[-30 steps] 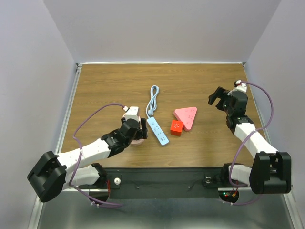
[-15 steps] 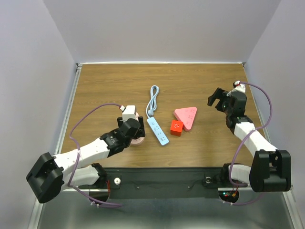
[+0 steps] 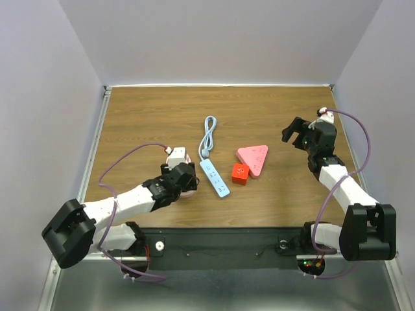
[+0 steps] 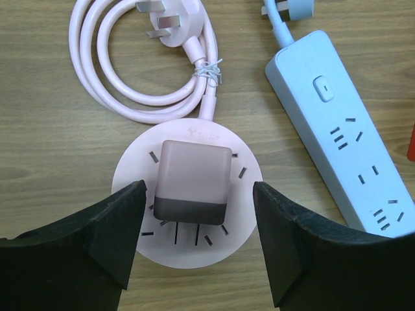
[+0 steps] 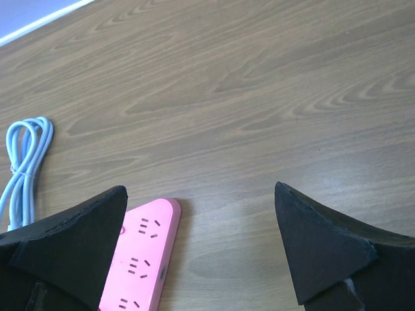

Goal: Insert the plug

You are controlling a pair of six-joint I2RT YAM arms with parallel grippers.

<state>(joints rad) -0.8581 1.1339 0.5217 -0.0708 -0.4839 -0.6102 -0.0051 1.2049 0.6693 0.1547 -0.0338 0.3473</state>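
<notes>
Left tool [image 4: 200, 194]: lowest on the desk [image 3: 149, 116], close to the arm bases, jaws partly open and gripping nothing; its dark fingers [image 4: 117, 227] stand on either side of a pale cube adapter [image 4: 193, 178], with a gap showing on both sides. Cube adapter: lying on its side, unplugged, on top of a round pink socket hub [image 4: 188, 249] lying flat on the wood. Pink cord [image 4: 207, 97]: runs from the hub's far edge into a tied coil. Light blue power strip [image 4: 350, 149]: just right of the hub, apart from it, lying at a slant. Red plug [image 3: 240, 173]: on the desk, unheld, between the blue strip and a pink triangular strip [image 3: 254, 157], close against the latter's near corner and well apart from both tools. Right tool [image 5: 200, 194]: raised over bare wood at the right side, jaws spread fully wide, empty. Blue cord [image 3: 207, 136]: looped beyond the blue strip's far end.
</notes>
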